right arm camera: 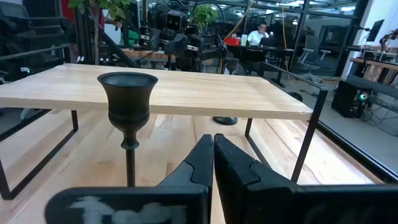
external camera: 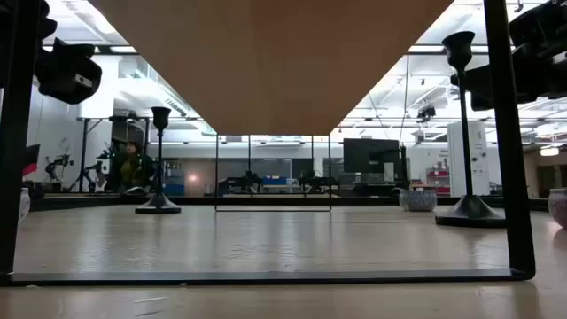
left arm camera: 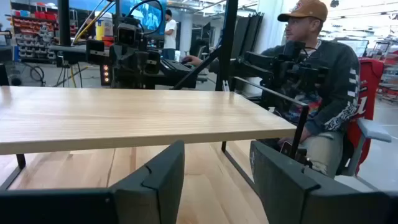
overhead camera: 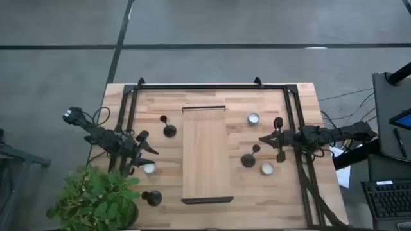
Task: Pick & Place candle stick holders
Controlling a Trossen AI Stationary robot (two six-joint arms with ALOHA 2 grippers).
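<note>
Three black candle stick holders stand upright on their round bases on the wooden table. One (overhead camera: pixel 168 129) is left of the raised shelf, one (overhead camera: pixel 153 197) is near the front left, and one (overhead camera: pixel 249 159) is right of the shelf. My left gripper (overhead camera: pixel 146 144) is open and empty between the two left holders, its fingers (left arm camera: pixel 155 177) pointing toward the shelf. My right gripper (overhead camera: pixel 264 139) is shut and empty, just on the far side of the right holder, whose cup (right arm camera: pixel 127 93) shows beside the fingertips (right arm camera: pixel 213 142) without touching them.
A raised wooden shelf (overhead camera: pixel 204 154) on thin black legs stands across the table's middle. Three white tealights (overhead camera: pixel 253 118) (overhead camera: pixel 267 169) (overhead camera: pixel 149 169) sit on the table. A potted plant (overhead camera: pixel 96 199) overhangs the front left corner. A seated person (left arm camera: pixel 311 81) is beyond the table's right side.
</note>
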